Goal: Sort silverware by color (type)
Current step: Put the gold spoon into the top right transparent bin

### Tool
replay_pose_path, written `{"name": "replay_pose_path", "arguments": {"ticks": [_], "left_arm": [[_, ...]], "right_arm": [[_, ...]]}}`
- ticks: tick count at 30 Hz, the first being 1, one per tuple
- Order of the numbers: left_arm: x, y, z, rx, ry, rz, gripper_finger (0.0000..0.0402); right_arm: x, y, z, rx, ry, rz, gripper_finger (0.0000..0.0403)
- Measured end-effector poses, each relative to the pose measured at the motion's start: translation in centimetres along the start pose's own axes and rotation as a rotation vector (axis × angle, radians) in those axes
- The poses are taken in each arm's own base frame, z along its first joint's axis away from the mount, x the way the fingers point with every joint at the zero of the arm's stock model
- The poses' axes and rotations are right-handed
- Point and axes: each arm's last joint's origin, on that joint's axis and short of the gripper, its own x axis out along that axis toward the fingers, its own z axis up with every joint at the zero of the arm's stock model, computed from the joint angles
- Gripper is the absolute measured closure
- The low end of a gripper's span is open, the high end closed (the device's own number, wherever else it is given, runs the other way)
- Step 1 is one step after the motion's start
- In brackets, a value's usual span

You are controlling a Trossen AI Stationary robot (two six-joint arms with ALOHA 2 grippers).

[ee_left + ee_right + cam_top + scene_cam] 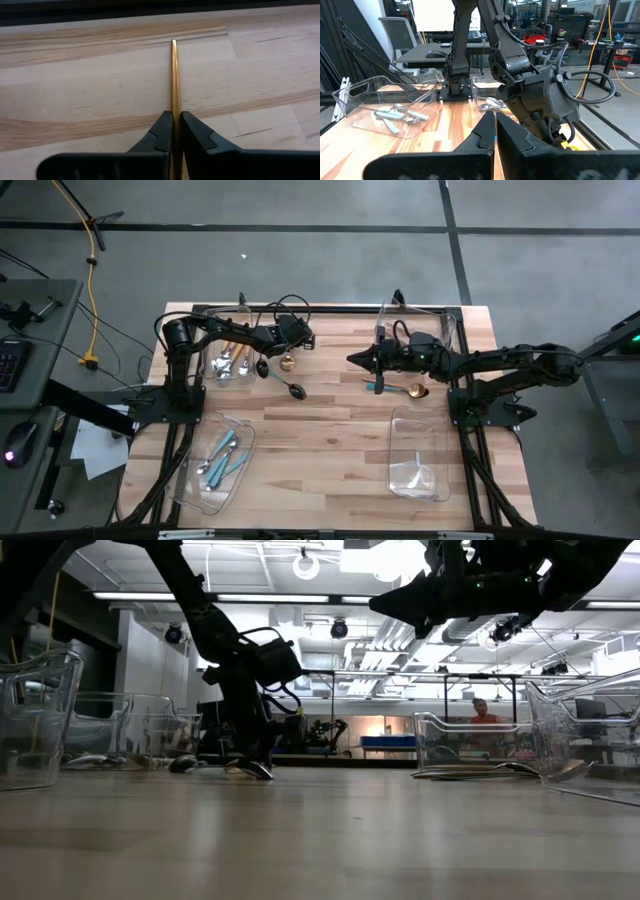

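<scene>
The left hand (173,131) is closed tight on a slim all-gold piece of silverware (174,80), its handle pinched between the 2 dark fingers. The gold handle's long axis runs straight out ahead of the hand, in line with the fingers, low over the pale wooden desk (330,430). From above, this hand (287,350) sits at the far left-centre of the desk, just beside the clear plastic bin of silver-bowled pieces (228,362); a black spoon with a teal handle (283,384) lies loose on the desk close by.

The right hand (352,360) is shut on nothing that can be seen and hovers over the far middle of the desk. A gold spoon (412,391) and a teal-handled piece (380,385) lie just beside that arm. The left arm already has the gold piece, so the coming move likely turns on carrying it lengthwise to whichever bin takes gold; which bin that is cannot be told.

No brand, label or writing is legible anywhere.
</scene>
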Motion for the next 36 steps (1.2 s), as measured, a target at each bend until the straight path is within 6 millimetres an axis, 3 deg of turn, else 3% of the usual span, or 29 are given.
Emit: {"name": "replay_pose_path", "arguments": {"ticks": [12, 19, 24, 32, 36], "left_arm": [[-0.2, 0.0, 0.2, 0.028, -0.008, -0.002, 0.0392], [-2.1, -0.2, 1.5, 0.074, -0.031, -0.067, 0.0392], [-5.6, -0.4, 3.9, 0.100, -0.152, -0.119, 0.0392], [-14.9, 0.2, 7.4, 0.180, -0.403, -0.224, 0.0392], [-19.5, 1.2, 7.8, 0.213, -0.518, -0.319, 0.0392]], "right_arm": [[0.0, 0.0, 0.0, 0.000, 0.000, 0.005, 0.0403], [0.0, 0.0, 0.0, -0.001, 0.001, 0.004, 0.0403], [0.0, 0.0, 0.0, -0.003, 0.000, 0.004, 0.0403], [0.0, 0.0, 0.0, -0.001, 0.001, 0.004, 0.0403], [0.0, 0.0, 0.0, -0.001, 0.001, 0.004, 0.0403]]}}
